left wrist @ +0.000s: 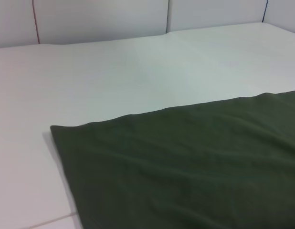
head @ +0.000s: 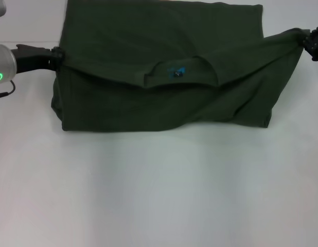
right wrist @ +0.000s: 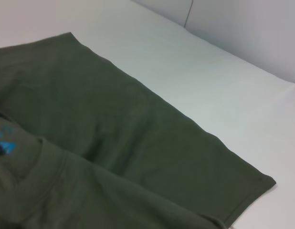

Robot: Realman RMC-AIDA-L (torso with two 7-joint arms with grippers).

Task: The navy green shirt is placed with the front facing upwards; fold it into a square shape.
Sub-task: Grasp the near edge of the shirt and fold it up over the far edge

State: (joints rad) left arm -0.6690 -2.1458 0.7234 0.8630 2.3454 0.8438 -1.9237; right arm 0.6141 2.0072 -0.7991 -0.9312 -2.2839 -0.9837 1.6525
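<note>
Head view: both pincers (head: 57,53) (head: 304,41) gripping shirt (head: 164,67) edges.

The left gripper (head: 57,54) has its fingertips buried in the edge of the dark olive-green cotton shirt (head: 164,72), so how they stand cannot be told. The right gripper (head: 307,42) is partly cut off by the head view's edge, with cloth bunched at it. The chest lettering is folded out of sight. The small neck label's (head: 176,72) blue mark is too small to read.
</note>
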